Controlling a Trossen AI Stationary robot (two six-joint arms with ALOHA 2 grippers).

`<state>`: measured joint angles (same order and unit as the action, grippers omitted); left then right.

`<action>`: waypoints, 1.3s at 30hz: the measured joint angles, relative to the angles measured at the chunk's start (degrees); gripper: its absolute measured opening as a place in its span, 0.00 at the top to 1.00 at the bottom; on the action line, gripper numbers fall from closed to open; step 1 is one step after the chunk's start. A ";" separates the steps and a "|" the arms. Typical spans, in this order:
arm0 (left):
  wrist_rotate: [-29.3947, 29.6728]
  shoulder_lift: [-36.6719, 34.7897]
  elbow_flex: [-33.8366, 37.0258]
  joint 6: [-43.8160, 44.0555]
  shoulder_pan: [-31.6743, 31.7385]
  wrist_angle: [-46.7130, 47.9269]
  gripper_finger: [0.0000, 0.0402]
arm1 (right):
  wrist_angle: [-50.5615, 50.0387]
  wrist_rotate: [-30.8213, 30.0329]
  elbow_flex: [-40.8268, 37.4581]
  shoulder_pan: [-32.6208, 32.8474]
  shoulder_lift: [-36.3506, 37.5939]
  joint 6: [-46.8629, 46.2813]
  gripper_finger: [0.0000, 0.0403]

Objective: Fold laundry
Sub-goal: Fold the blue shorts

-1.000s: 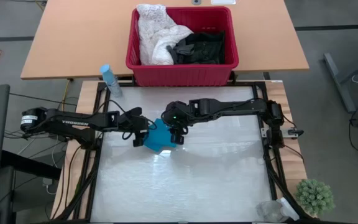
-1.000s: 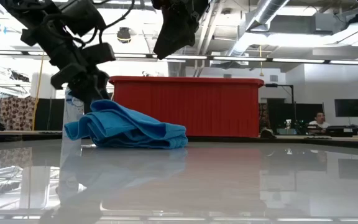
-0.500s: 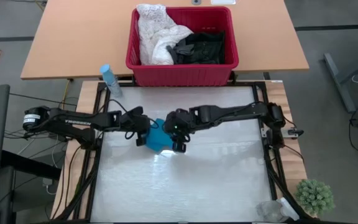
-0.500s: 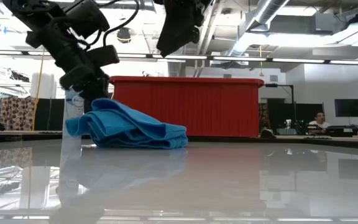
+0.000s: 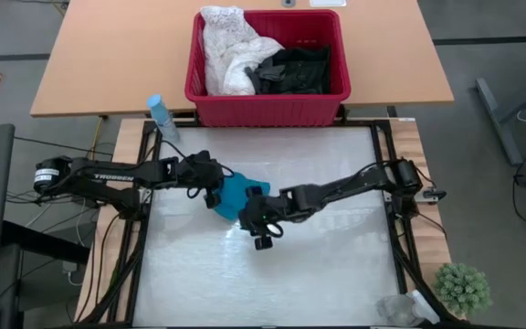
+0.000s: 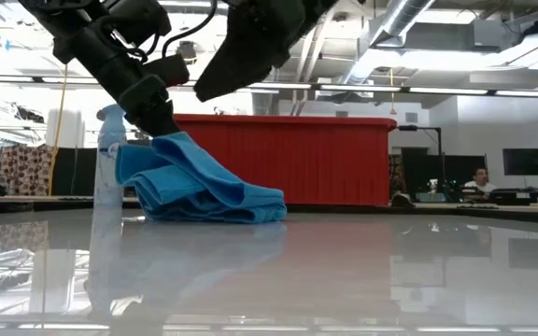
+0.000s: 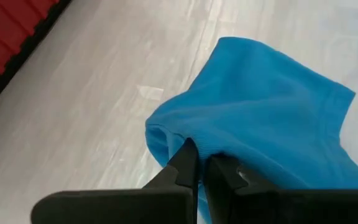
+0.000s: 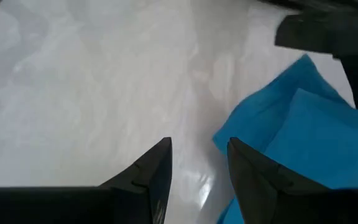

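Low view: glossy white table (image 6: 344, 271), ducted ceiling; left gripper (image 7: 199, 163) pinches teal garment (image 7: 272, 118); right gripper (image 8: 197, 163) spread beside it.

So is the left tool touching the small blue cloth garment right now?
Touching. The left wrist view shows the left tool shut on a pinched fold of the small blue cloth garment.

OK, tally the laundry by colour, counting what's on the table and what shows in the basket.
Teal: 1, the small garment on the table, pinched by the left hand.
White: 1, the lacy garment in the red basket.
Black: 1 visible heap in the basket; separate pieces cannot be told.
Total: 3
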<state>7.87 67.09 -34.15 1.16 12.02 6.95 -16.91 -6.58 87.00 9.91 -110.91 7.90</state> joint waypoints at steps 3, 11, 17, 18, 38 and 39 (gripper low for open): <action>0.01 0.00 0.00 0.56 0.06 0.00 1.00 | 4.78 -3.70 -3.40 1.53 -0.02 5.25 0.56; 0.06 0.00 0.00 2.74 0.09 -0.02 1.00 | 14.65 -12.08 -7.15 3.67 -1.68 17.63 0.56; 0.10 0.00 0.00 3.63 0.10 -0.14 1.00 | 15.63 -20.33 -4.48 3.04 -8.73 23.38 0.56; 0.16 0.01 0.00 3.71 0.10 -0.04 1.00 | 15.90 -22.36 -3.72 3.04 -9.76 24.55 0.56; 0.20 0.02 0.02 5.65 0.25 -0.46 1.00 | 12.83 -31.87 4.24 1.42 -18.91 31.23 0.56; 0.20 0.02 0.02 5.66 0.25 -0.44 1.00 | 12.60 -31.19 4.24 1.19 -18.91 31.20 0.56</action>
<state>8.06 67.11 -34.13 6.82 12.27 6.50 -4.31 -37.77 91.24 11.10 -129.82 39.10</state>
